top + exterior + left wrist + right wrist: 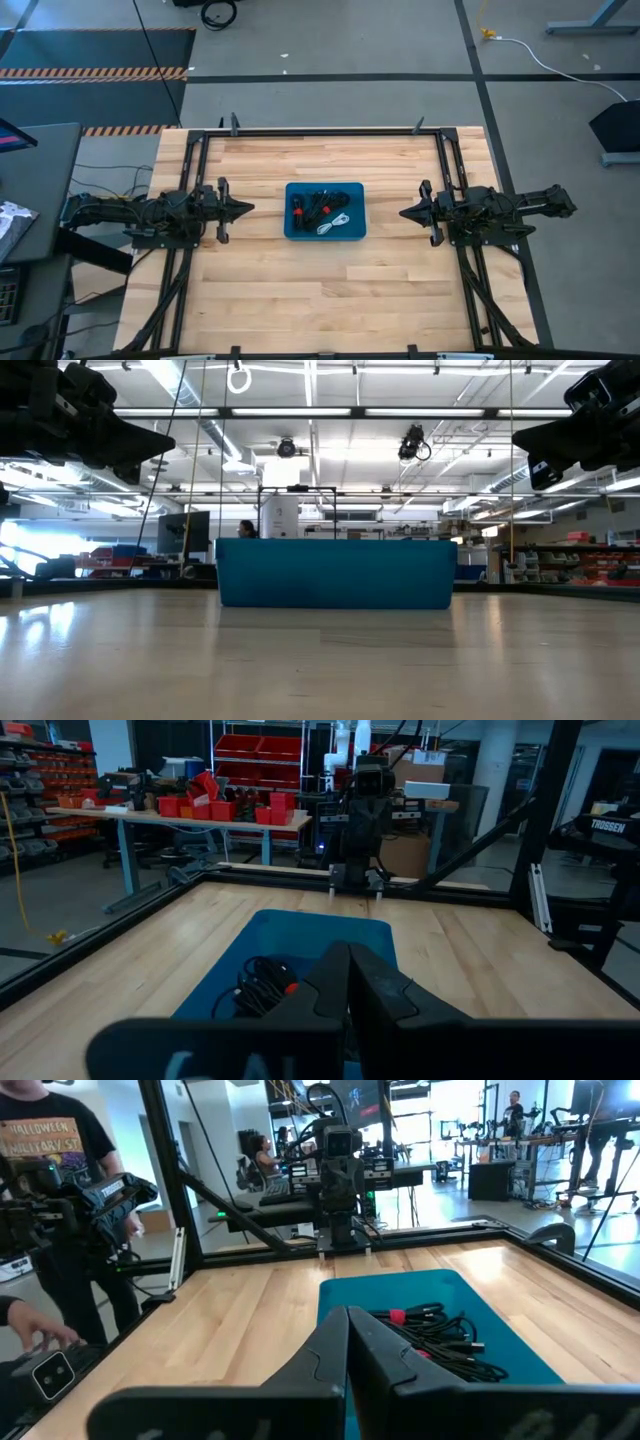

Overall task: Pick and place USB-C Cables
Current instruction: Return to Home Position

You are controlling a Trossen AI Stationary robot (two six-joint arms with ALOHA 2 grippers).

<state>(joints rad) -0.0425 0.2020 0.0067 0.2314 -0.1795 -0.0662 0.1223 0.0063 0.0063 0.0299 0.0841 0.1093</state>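
The cables (318, 206) lie in the blue tray (296, 231) on the bench (300, 300), work seemingly done; left tool (243, 208) and right tool (407, 213) hang clenched, empty.

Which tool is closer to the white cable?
Right. The white cable lies in the right part of the blue tray, toward the right tool; the left tool is off its far side.
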